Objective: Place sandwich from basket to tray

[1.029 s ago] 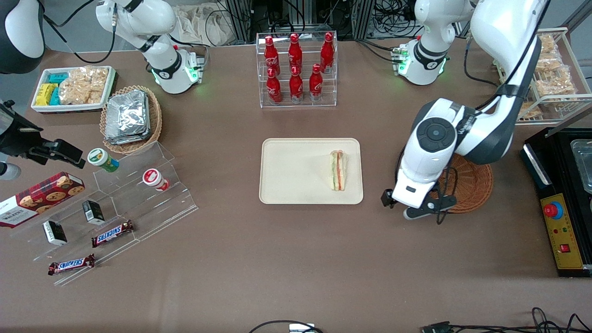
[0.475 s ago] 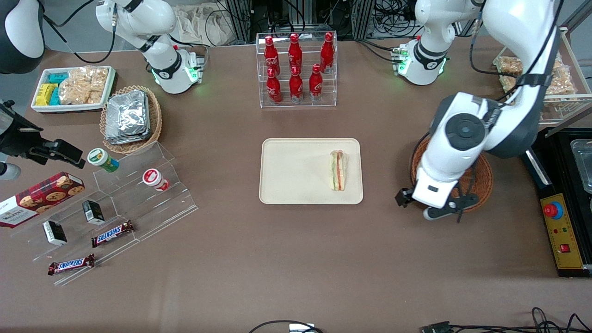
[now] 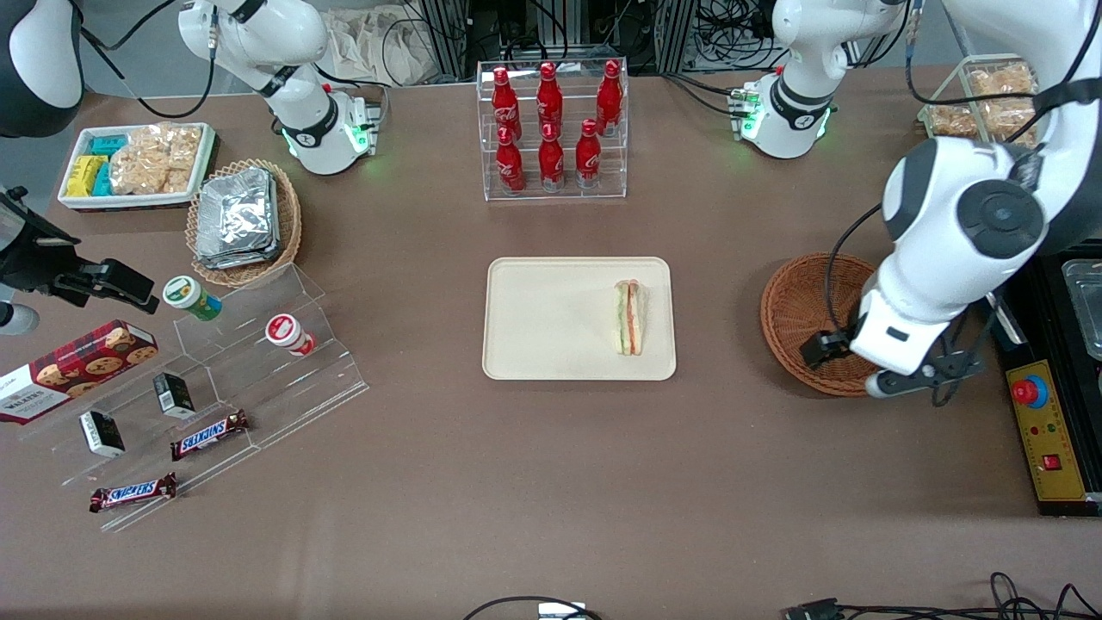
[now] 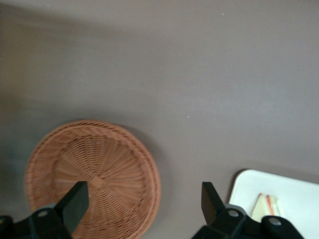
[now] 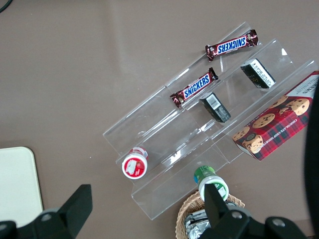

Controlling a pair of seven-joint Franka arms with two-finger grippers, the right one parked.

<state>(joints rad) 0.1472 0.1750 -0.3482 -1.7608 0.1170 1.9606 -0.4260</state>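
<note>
Brown matte worktop point(image 3: 551, 465). Tool point(image 4: 144, 206), fingers spread and empty, hangs above the woven basket point(image 3: 805, 319). Well apart from it, the pale wedge sandwich point(image 3: 630, 317) lies on the cream tray point(image 3: 542, 319).

The left arm bends down at the right of the front view, wrist pointing downward; its gripper point(image 4: 142, 204) hangs high in mid-right frame; fingers point(image 4: 75, 199) spread wide apart, holding nothing.
</note>
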